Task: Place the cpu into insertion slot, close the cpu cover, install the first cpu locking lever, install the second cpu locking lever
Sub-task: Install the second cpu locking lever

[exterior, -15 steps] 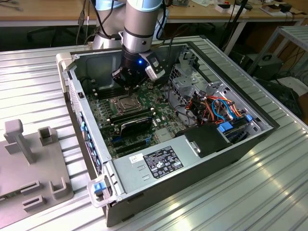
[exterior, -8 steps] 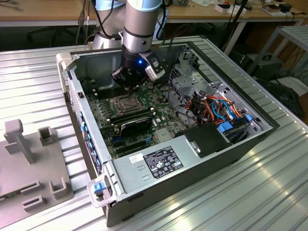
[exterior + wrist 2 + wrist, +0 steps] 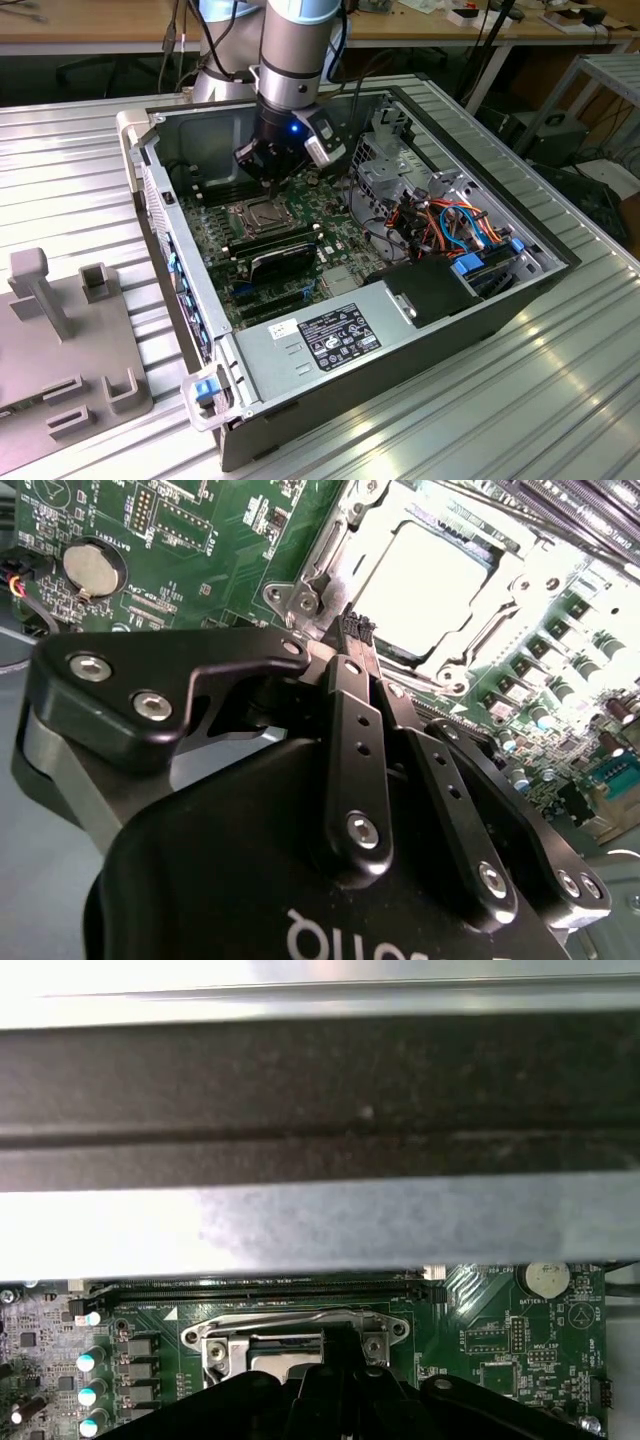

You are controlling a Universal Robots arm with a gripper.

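Observation:
The cpu (image 3: 430, 585) lies flat in the insertion slot (image 3: 255, 213) on the green board, its silvery top showing. The cpu cover (image 3: 330, 560) looks lowered around it as a metal frame; I cannot tell how the thin levers beside it stand. My gripper (image 3: 358, 630) hovers just over one corner of the socket, and its black fingers (image 3: 355, 730) are pressed together with nothing visible between them. In the exterior view the gripper (image 3: 268, 178) hangs inside the open computer case, right above the slot. The first wrist view shows the socket (image 3: 295, 1340) partly behind the gripper's body.
Long black memory sticks (image 3: 275, 245) lie beside the socket. A power supply (image 3: 330, 335) and a cable bundle (image 3: 450, 225) fill the case's near and right parts. The case wall (image 3: 320, 1140) rises close by. A coin battery (image 3: 92, 567) sits on the board. A grey fixture (image 3: 60, 330) stands outside.

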